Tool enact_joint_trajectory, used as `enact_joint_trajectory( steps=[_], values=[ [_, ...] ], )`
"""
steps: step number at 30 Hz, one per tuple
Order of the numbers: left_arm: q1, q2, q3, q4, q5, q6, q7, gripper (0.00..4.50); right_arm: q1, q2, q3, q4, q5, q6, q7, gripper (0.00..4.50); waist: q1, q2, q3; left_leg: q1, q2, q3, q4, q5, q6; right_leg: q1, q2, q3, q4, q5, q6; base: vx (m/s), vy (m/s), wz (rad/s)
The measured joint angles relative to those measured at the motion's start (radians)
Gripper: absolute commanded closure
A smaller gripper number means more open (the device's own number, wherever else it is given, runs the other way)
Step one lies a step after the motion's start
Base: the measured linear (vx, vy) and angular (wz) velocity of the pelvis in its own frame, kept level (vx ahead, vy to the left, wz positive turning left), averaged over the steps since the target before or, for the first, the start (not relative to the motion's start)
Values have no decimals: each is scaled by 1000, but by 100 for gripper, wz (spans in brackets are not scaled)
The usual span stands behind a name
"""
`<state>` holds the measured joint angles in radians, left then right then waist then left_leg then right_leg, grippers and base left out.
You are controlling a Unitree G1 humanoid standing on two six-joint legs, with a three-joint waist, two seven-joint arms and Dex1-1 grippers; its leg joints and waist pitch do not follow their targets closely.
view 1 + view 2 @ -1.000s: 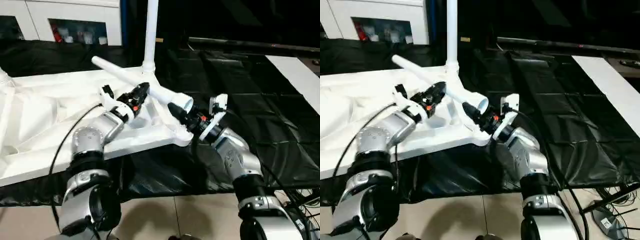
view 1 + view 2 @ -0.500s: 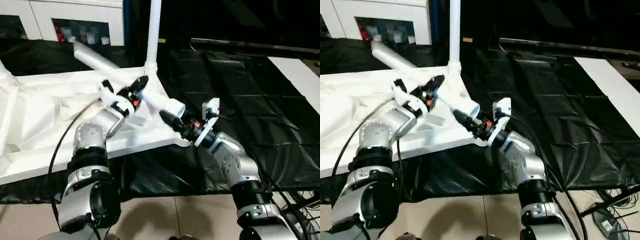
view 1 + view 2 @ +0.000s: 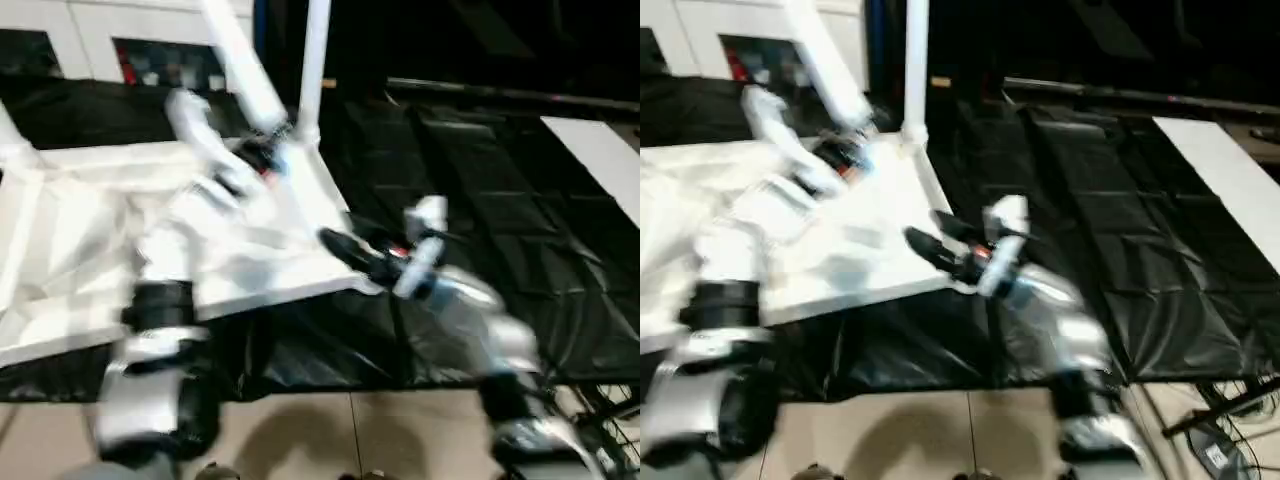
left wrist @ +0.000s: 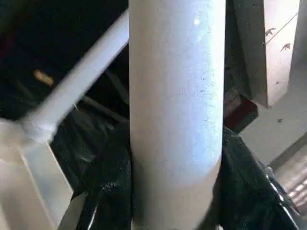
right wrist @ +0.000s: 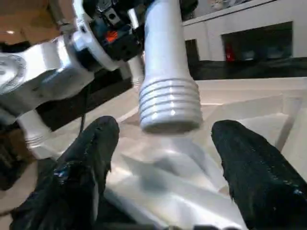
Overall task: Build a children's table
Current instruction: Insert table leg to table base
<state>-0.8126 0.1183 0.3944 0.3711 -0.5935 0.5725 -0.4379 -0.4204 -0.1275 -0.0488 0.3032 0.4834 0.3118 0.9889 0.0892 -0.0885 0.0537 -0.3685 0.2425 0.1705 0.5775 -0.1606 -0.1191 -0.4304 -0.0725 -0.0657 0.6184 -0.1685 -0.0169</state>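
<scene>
Tabletop (image 3: 80, 230) lies upside down on black surface (image 3: 520, 180), one leg upright in far corner socket. L gripper (image 3: 262, 158) clamped on loose leg (image 3: 240, 70), long axis steep, threaded end (image 5: 170, 103) down toward near-corner socket. R gripper (image 5: 163, 167) fingers apart, empty, just below that end.

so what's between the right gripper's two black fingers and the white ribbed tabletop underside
Nothing held: in the right wrist view, the loose white tubular leg's threaded end hangs above the tabletop underside, beyond the open right gripper.
</scene>
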Motion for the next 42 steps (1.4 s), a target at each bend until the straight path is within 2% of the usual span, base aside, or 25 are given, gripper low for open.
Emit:
enact_joint_trajectory(
  steps=[4, 9, 11, 18, 24, 27, 29, 30, 32, 39, 40, 42],
  values=[
    [28, 9, -50, -36, 3, 7, -27, 259, -9, -19, -46, -28, 65, 51, 10, 34, 1, 0, 0, 0, 0, 0, 3, -2, -3, 2, -1, 0, 0, 2, 1, 0, 0, 0],
    [60, 19, -106, -104, 10, 39, -60, 259, -54, -61, -110, -26, 87, 69, -31, 0, -1, 0, 0, 0, 0, 0, 8, -2, -4, 2, -1, 0, 2, 5, 1, 0, 0, 0],
    [61, 21, -140, -131, 24, 39, -71, 259, -75, -67, -90, -26, 56, 71, -60, 0, -2, 0, 0, 1, 0, -1, 9, -2, -4, 3, -1, 1, 3, 5, 1, 0, 0, 0],
    [74, 14, -231, -182, 71, 37, -77, 259, -105, -60, 46, -28, -100, 87, -163, 0, -3, 0, 0, 0, 0, -1, 9, -2, -4, 3, -1, 1, 4, 4, 3, 0, 0, 0],
    [96, -16, -304, -203, 158, -2, -9, 259, -137, 21, 103, -83, -142, 101, -276, 0, -1, 0, 0, 0, 0, -2, 9, -2, -4, 2, -1, 0, 4, 3, 4, 0, 0, 0],
    [96, -28, -316, -203, 187, -22, 29, 259, -148, 54, 130, -71, -181, 89, -332, 0, -3, 0, 0, -1, 0, -2, 9, -2, -4, 2, -1, 1, 4, 3, 5, 0, 0, 0],
    [95, -33, -324, -202, 209, -50, 55, 259, -152, 79, 137, -45, -206, 80, -367, 0, -4, 0, 0, 0, 0, -2, 9, -2, -4, 2, -1, 1, 4, 3, 5, 0, 0, 0],
    [95, -35, -328, -202, 222, -59, 66, 259, -156, 86, 143, -28, -222, 70, -388, 28, -4, 0, 0, 0, 0, -2, 9, -2, -4, 2, -1, 1, 4, 3, 5, 0, 0, 0],
    [95, -41, -333, -201, 239, -73, 82, 259, -165, 93, 156, 0, -258, 67, -436, 35, -4, 0, 0, -1, 0, -2, 9, -2, -4, 2, -1, 1, 4, 4, 6, 0, 0, 0],
    [97, -49, -349, -202, 266, -79, 102, 259, -181, 140, 151, 45, -261, 32, -502, 90, -7, 0, 0, 0, 0, -2, 9, -2, -4, 2, -1, 1, 4, 3, 6, 0, 0, 0],
    [99, -49, -357, -203, 270, -80, 102, 259, -190, 147, 150, 55, -261, 29, -505, 116, -7, 0, 0, 0, 0, -2, 9, -2, -4, 2, -1, 1, 4, 4, 6, 0, 0, 0],
    [105, -49, -371, -205, 276, -80, 102, 259, -205, 156, 147, 71, -260, 17, -506, 123, -8, 0, 0, 0, 0, -2, 9, -2, -4, 2, -1, 1, 4, 4, 6, 0, 0, 0]
  ],
)
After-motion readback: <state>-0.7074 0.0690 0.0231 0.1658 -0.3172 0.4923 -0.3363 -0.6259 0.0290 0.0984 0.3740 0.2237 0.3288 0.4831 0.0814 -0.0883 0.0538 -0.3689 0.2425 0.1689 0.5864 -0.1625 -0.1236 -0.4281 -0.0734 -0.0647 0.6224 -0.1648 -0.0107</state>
